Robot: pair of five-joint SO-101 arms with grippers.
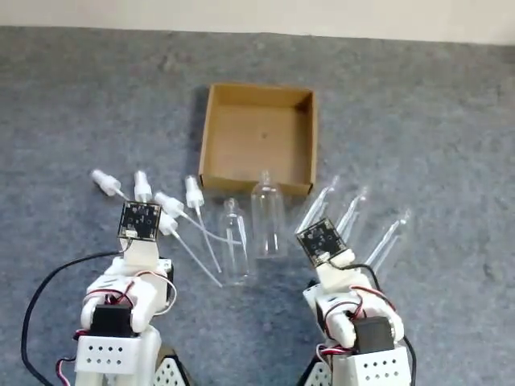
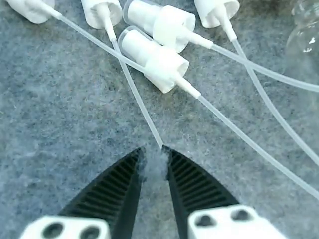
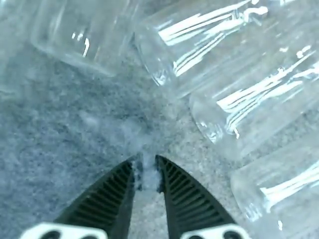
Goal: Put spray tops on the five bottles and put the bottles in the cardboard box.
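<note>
Start from the five clear plastic bottles (image 1: 268,217), all lying on their sides on the grey felt surface (image 1: 451,121): two near the middle, just short of the near wall of the open brown cardboard box (image 1: 257,138), three fanned out towards the right edge. None capped and none boxed, so judged to be at the very outset, with a first top to pick.

Look next to the five white plastic spray tops with long thin dip tubes (image 1: 169,203), clustered left of the bottles, tubes crossing and trailing towards the near edge.

Note the left gripper (image 2: 152,149) poised low over that cluster, jaws drawn almost together with only a slit between, gripping nothing, the tip of one tube lying just at its fingertips. Note the right gripper (image 3: 146,159) likewise nearly closed on nothing, hovering beside the near ends of the right-hand bottles.

Better to spread the left jaws wide first, then take a top by its stout white collar rather than by the tube, probably too thin and springy to hold true. Choose a top free of crossing tubes, or lift straight up to avoid dragging neighbours. Steady a bottle with the right gripper, feed the tube into the neck, then press home before boxing
</note>
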